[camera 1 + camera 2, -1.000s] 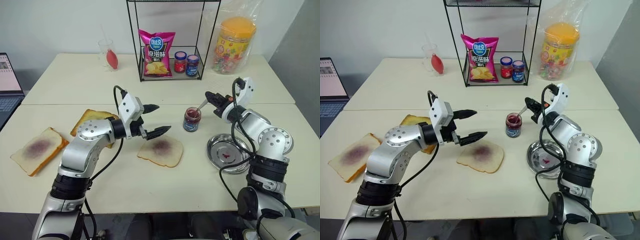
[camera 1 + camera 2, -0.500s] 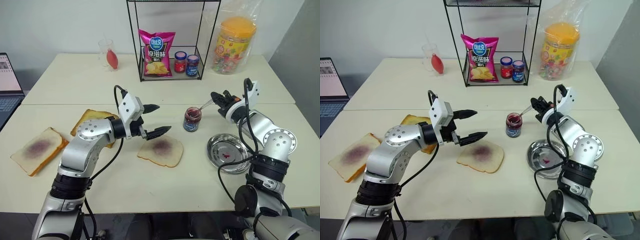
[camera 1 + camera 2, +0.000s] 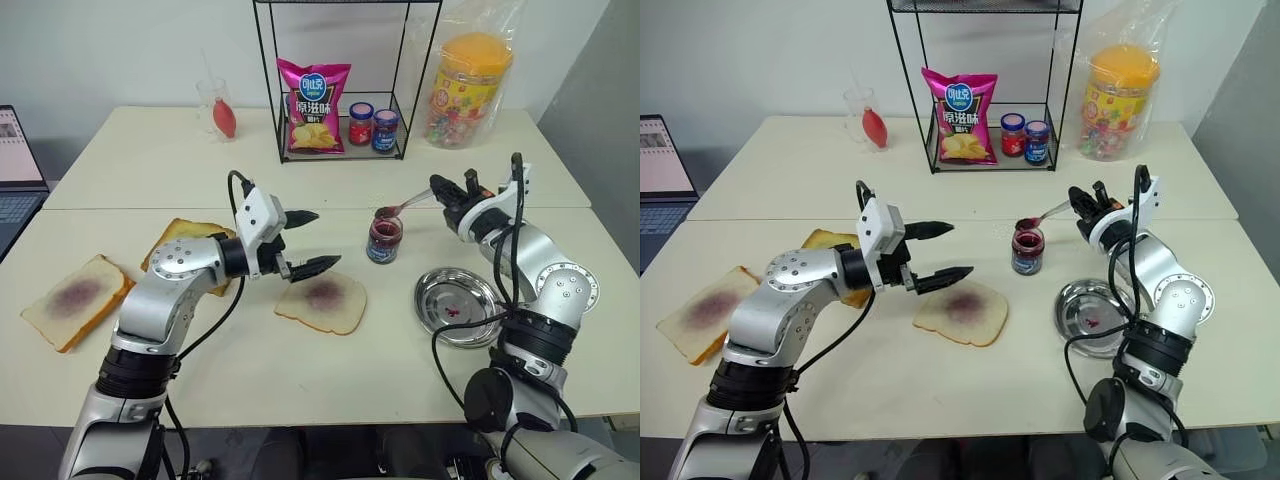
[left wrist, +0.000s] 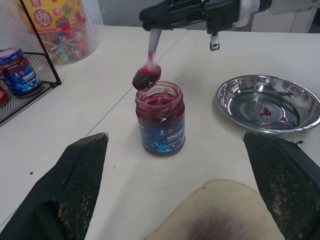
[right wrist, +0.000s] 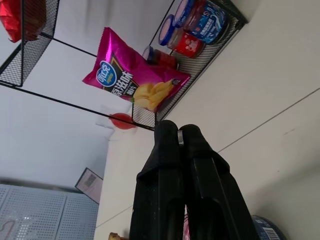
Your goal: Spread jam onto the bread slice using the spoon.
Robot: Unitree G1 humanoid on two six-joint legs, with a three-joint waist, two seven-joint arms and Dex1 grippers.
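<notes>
Spoon (image 4: 148, 70) hovers over jam (image 4: 161, 118), metal dish (image 4: 268, 104) beside it.

I count three bread slices: the bread slice (image 3: 322, 301), a toasted slice (image 3: 186, 238) and a thick slice (image 3: 76, 301). Four jars: the jam (image 3: 383, 239) plus three lidded jars (image 3: 372, 128). One spoon (image 3: 402, 206), one metal dish (image 3: 457, 304), one chip bag (image 3: 313, 105), one candy tub (image 3: 463, 88).
</notes>
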